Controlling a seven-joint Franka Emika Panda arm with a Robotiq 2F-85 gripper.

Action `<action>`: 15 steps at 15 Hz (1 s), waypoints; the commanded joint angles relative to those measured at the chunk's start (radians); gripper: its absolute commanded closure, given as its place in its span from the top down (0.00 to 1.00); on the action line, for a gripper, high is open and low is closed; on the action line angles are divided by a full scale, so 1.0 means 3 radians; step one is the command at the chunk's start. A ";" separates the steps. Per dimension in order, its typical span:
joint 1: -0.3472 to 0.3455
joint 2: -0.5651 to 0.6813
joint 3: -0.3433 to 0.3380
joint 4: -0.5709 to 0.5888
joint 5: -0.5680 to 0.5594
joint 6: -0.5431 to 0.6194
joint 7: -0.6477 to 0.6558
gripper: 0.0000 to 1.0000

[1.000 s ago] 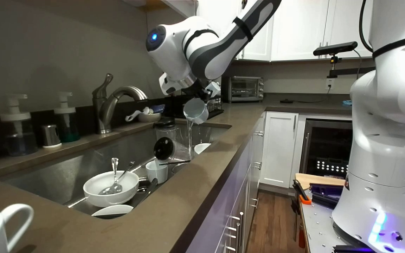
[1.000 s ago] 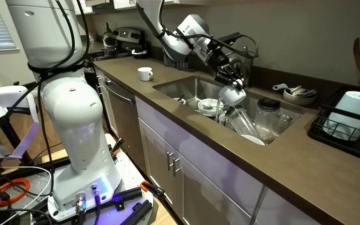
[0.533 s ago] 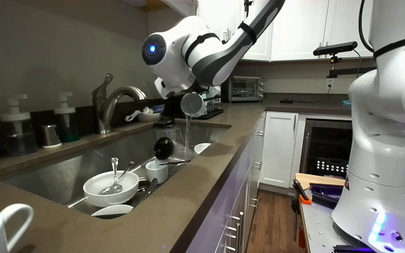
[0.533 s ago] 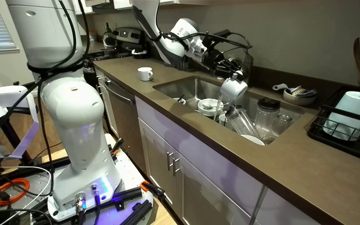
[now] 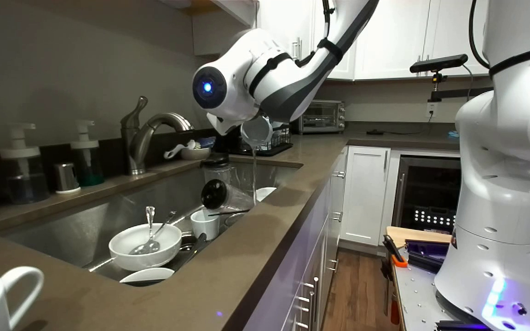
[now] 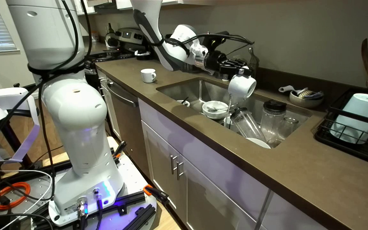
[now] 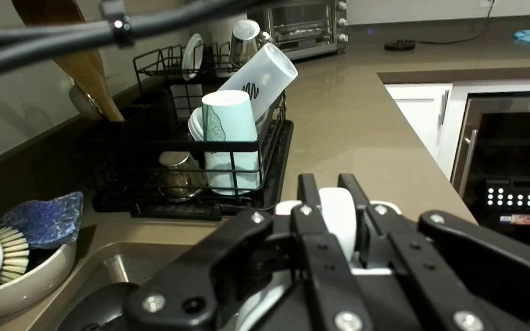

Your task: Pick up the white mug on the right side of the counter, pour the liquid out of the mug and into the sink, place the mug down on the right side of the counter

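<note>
From left to right in an exterior view, a white cup (image 6: 147, 76) with a loop handle stands on the counter (image 6: 327, 172), close to the front left corner of the sink (image 6: 210, 88). In the sink is a white bowl (image 6: 214, 115). Next is the gripper (image 7: 329, 187): it is squeezed tight on the handle of the white mug (image 6: 240, 86), and the wrist view shows the handle between its fingers (image 7: 308, 191). The mug is up in the air over the sink, tipped over, and a thin stream of clear liquid (image 6: 230, 101) falls from its rim into the sink. To the right, a clear jar (image 6: 247, 124) with a black lid leans in the sink, and another jar (image 6: 271, 124) stands beside it. A small bowl (image 6: 303, 101) with a brush (image 6: 305, 93) sits near the counter's back edge. Last, a black dish rack (image 6: 347, 147) on the counter holds a pale blue cup (image 6: 364, 107).
</note>
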 commanded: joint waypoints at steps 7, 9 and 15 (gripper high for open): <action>0.0036 -0.0052 0.0038 -0.0130 -0.0356 -0.0385 0.0068 0.04; 0.0037 -0.0053 0.0042 -0.0144 -0.0400 -0.0420 0.0070 0.04; 0.0010 0.0006 0.0030 -0.0099 -0.0348 -0.0319 0.0020 0.16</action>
